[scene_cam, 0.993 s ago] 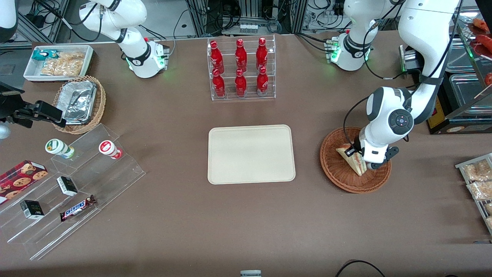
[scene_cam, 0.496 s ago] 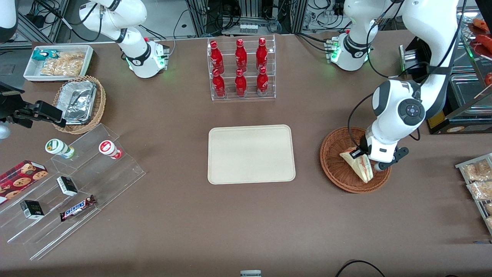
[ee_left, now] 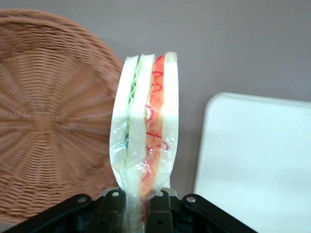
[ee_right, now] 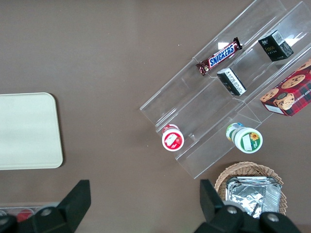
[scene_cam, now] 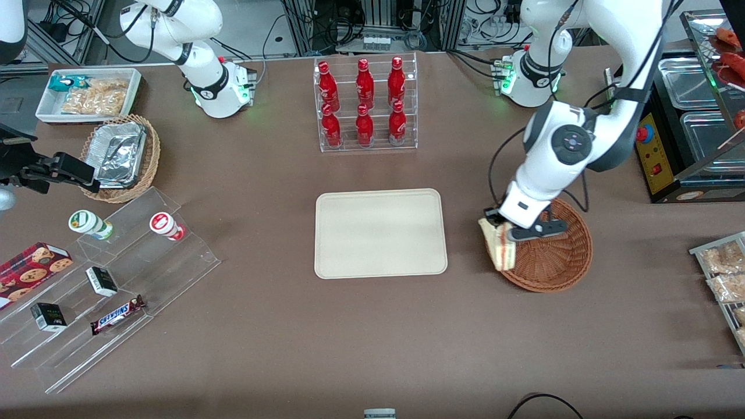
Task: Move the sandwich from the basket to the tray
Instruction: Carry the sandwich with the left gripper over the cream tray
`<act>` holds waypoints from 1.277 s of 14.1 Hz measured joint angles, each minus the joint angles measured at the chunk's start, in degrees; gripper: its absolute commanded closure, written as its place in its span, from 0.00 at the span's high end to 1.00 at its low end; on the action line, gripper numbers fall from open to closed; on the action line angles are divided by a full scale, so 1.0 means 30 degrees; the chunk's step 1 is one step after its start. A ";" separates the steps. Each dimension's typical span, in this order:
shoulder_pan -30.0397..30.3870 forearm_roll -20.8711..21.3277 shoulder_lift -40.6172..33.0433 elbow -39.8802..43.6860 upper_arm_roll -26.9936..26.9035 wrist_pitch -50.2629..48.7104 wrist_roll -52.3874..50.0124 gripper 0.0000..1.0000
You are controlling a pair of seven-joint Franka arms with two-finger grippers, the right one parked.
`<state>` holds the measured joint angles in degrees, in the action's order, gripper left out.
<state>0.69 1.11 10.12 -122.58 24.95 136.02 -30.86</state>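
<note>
The sandwich [ee_left: 146,141] shows pale cream bread with green and red-orange filling layers under clear wrap marked with red squiggles, pinched in the black end effector [ee_left: 138,213] above the basket's rim. The basket [scene_cam: 553,262] is reddish-brown woven wicker with a radial weave. The tray [scene_cam: 381,233] is plain beige. The desk [scene_cam: 349,337] is flat brown

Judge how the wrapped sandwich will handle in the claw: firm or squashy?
Probably squashy: the sandwich is soft bread layers, pinched at one end by the claw over the basket rim. Its clear wrap looks slick, so it might slip. It seems light, standing out unsupported.
</note>
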 measured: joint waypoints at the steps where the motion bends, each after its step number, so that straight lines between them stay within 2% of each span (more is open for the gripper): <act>1: -0.0244 0.0000 0.0119 0.0079 0.0416 0.0000 0.0014 0.13; 6: -0.2536 -0.0026 0.1763 0.1410 0.0750 -0.0043 -0.0268 0.15; 12: -0.5450 0.0098 0.4872 0.4414 0.0449 -0.0051 -0.2923 0.15; 13: -0.5825 0.0518 0.5186 0.4738 0.0249 -0.0102 -0.3329 0.15; 16: -0.7401 0.3231 0.6473 0.6073 -0.0773 -0.0678 -0.6285 0.15; 18: -0.8192 0.4081 0.7602 0.7649 -0.1073 -0.1713 -0.7518 0.15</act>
<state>-23.89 13.35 32.93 -99.63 21.73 130.88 -53.41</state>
